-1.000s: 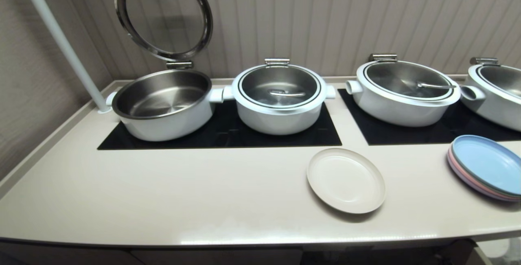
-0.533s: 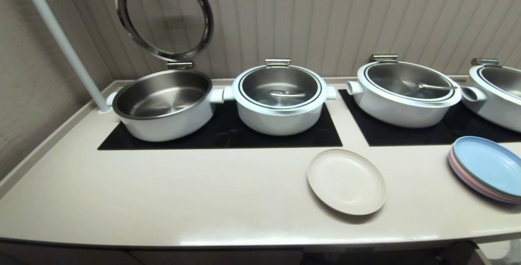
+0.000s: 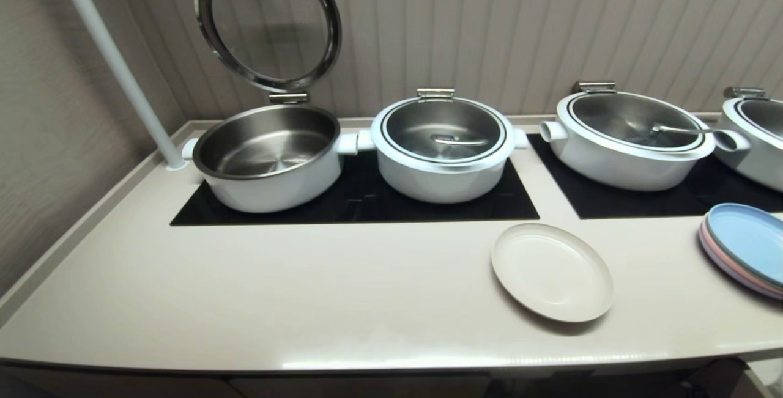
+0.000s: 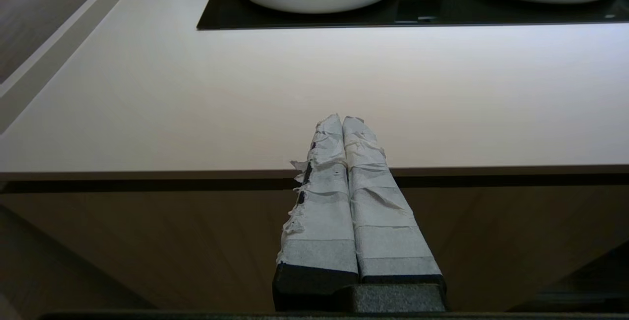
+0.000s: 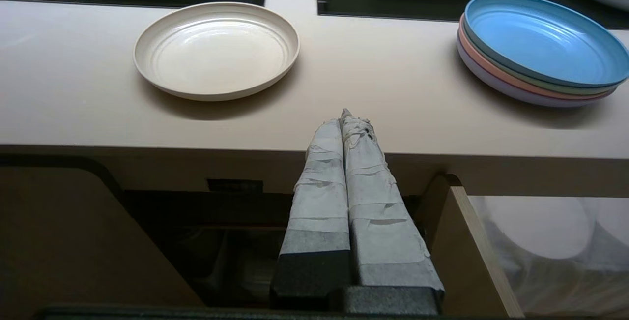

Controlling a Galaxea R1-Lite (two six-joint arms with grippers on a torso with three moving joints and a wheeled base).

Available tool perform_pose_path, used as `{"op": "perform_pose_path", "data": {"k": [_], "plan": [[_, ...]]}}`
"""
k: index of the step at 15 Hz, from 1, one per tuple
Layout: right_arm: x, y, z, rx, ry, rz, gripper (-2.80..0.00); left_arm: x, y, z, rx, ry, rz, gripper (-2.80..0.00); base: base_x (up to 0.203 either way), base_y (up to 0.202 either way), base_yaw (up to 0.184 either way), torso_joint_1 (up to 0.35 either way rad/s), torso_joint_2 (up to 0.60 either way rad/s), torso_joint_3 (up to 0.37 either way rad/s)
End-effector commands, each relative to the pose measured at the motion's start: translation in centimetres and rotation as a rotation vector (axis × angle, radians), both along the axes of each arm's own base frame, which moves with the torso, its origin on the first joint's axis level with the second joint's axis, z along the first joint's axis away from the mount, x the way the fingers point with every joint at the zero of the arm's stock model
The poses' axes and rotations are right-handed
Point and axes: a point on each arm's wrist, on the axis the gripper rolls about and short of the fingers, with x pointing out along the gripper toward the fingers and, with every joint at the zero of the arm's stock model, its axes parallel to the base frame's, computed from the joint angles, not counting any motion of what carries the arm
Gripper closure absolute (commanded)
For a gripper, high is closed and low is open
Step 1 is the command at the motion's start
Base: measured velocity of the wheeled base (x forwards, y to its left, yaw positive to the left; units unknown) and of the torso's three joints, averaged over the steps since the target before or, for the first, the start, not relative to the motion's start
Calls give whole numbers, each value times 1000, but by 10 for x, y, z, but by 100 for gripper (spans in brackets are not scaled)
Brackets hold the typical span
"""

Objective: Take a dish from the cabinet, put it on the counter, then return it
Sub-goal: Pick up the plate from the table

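Head view shows the dish point(image 3: 552, 271) lying flat on the counter point(image 3: 275, 300), just in front of the gap between the two black glass panels point(image 3: 367, 205) and well apart from the stack of blue and pink plates point(image 3: 743, 248) at the right edge, so the setting-down looks done and the return to the cabinet is the step in hand. Neither arm appears in that view. In the wrist views both grippers hang low in front of the counter's front edge, each with its taped fingers pressed together and holding nothing: the left gripper point(image 4: 342, 119) faces a bare stretch of counter, while the right gripper point(image 5: 348, 116) points at the edge a little to the side of the dish, with the open cabinet point(image 5: 221, 241) dark below it. The next move probably calls for the right arm to rise, spread its fingers, and take the dish by its low rim, which sits flat and offers little purchase. Compared with the earlier head frames, the whole scene has slid to the right, pots point(image 3: 443, 147) and dish alike, so the camera has turned or the base has moved; the dish itself has not shifted on the counter.
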Motion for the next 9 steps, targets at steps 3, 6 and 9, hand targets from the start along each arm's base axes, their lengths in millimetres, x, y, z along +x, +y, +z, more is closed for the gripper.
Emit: {"op": "perform_pose_path", "data": {"k": [3,6,9], "plan": [[0,0,0,-1,2,0,0,0,0,0,-1,0,0,0,0,0,0,0,0,0],[0,0,0,0,2,0,0,0,0,0,-1,0,0,0,0,0,0,0,0,0],[0,0,0,2,1,0,0,0,0,0,-1,0,0,0,0,0,0,0,0,0]]}}
